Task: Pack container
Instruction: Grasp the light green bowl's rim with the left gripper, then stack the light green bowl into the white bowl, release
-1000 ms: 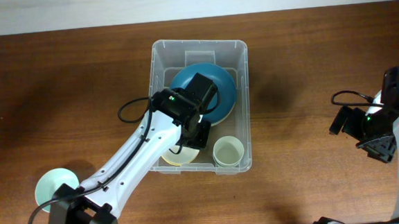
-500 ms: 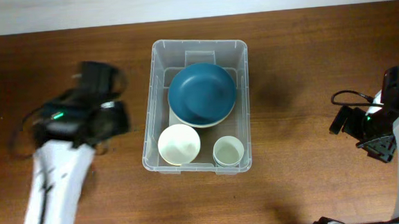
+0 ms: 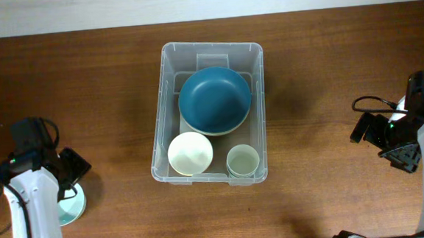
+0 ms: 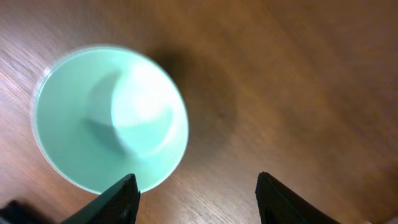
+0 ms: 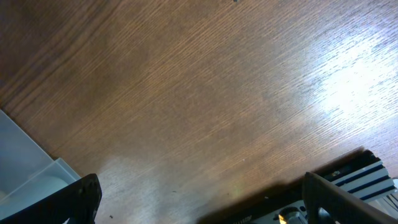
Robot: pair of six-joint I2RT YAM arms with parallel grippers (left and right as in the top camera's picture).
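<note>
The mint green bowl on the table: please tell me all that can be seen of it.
The mint green bowl is round, smooth and glossy, like glazed ceramic or plastic. It stands upright and empty on the wooden table, far left of the container. The left hand hangs open above it.

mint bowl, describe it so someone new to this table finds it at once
Find the clear container in the middle of the wooden table, then look far left toward the near edge, by the left tool. The mint bowl sits there alone, upright, the only dish outside the container.
</note>
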